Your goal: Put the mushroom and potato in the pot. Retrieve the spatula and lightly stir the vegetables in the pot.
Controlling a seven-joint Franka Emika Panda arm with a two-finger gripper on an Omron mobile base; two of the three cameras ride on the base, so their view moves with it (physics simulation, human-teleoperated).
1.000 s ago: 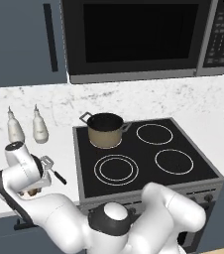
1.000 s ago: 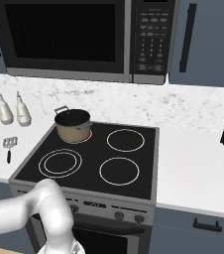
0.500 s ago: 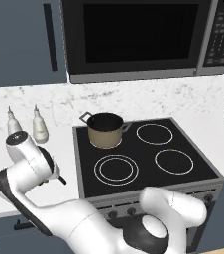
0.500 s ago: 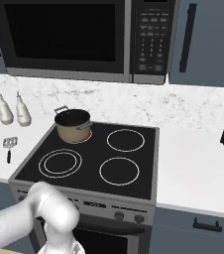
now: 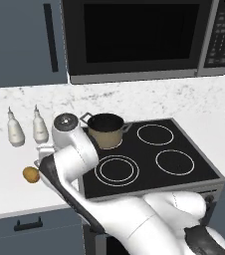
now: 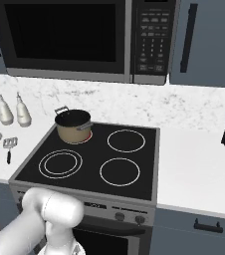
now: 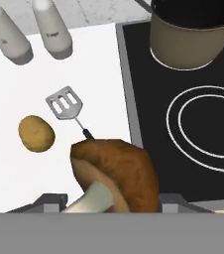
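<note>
Now fingers (image 7: 113, 208) gripping mushroom (image 7: 119, 174) above counter (image 7: 15, 168); potato (image 7: 36, 133), spatula (image 7: 65, 105) lying below.

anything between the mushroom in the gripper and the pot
Nothing visible. The mushroom sits between the gripper's fingers above the counter edge; the pot stands open on the stove. The spatula and potato lie off to the side on the counter.

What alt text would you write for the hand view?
A brown mushroom sits between the hand's fingertips, above a white counter. Beyond it lie a potato and spatula; a pot stands on the stove.
</note>
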